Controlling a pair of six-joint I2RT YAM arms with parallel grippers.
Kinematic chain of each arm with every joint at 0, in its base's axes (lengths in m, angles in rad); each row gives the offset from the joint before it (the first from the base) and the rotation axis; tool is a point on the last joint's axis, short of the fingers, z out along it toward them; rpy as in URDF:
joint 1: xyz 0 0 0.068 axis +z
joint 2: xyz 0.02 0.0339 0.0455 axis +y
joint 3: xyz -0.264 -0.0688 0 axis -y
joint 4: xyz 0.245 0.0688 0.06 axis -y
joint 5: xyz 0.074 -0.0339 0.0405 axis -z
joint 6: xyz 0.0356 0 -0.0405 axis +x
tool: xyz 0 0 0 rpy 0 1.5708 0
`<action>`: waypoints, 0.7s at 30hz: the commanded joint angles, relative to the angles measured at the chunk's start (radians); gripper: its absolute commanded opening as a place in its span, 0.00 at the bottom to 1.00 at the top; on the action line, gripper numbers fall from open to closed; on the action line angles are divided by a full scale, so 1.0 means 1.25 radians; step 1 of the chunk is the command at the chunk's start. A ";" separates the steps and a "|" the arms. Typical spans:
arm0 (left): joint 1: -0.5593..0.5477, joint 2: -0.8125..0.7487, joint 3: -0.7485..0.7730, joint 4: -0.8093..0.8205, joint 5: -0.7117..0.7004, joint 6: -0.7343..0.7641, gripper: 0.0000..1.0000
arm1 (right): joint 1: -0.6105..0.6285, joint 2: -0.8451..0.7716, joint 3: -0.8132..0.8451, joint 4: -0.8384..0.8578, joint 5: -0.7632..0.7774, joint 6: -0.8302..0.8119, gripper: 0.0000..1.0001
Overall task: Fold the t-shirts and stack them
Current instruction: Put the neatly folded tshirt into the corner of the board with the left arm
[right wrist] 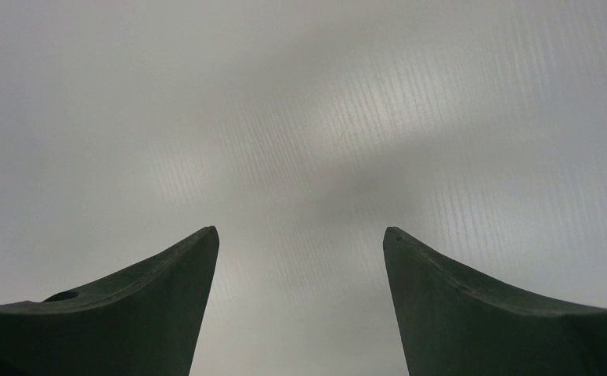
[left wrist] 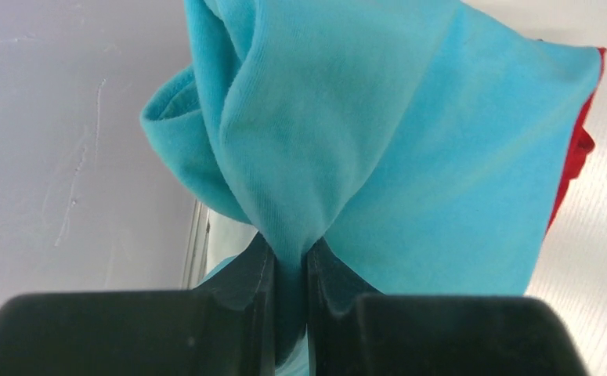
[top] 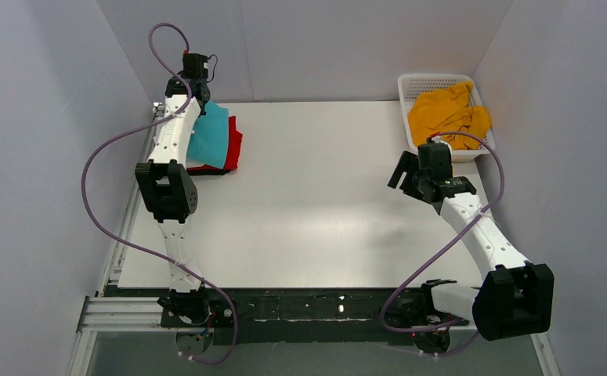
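– Turquoise cloth is what the left end effector (left wrist: 290, 258) has between its fingers, yes?
– Yes. The two black fingers are closed almost together, and a bunched fold of the turquoise t-shirt (left wrist: 410, 157) is pinched in the narrow gap. Beyond the fingers the cloth spreads out wide in soft folds.
– Where is this shirt on the table (top: 316, 204)?
– At the far left corner, near the back wall. In the top view it covers most of the red t-shirt (top: 235, 145), which shows as a strip along its right side. The left arm is stretched along the left edge of the table and hides part of the turquoise one.
– Is something under the red one?
– A dark edge shows at the near side of the pile, but I cannot tell what it is.
– And the right end effector (right wrist: 300, 229)?
– Its fingers stand wide apart and nothing is between them. The right wrist view shows the pale ribbed table surface beyond the tips. In the top view it hangs over the right part of the table, just beside the near end of the white basket (top: 429, 80).
– What is in the basket?
– The mustard-yellow t-shirt (top: 445, 113), crumpled, filling most of it and lying over the right rim. The basket stands at the far right corner, well apart from the pile at the left.
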 commanded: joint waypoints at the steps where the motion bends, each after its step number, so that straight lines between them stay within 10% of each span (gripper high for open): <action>1: 0.043 0.007 0.029 -0.009 0.025 -0.053 0.00 | -0.006 0.005 0.047 -0.008 0.011 0.013 0.85; 21: 0.159 0.042 -0.021 0.004 0.168 -0.098 0.00 | -0.006 0.020 0.085 -0.048 -0.005 0.040 0.83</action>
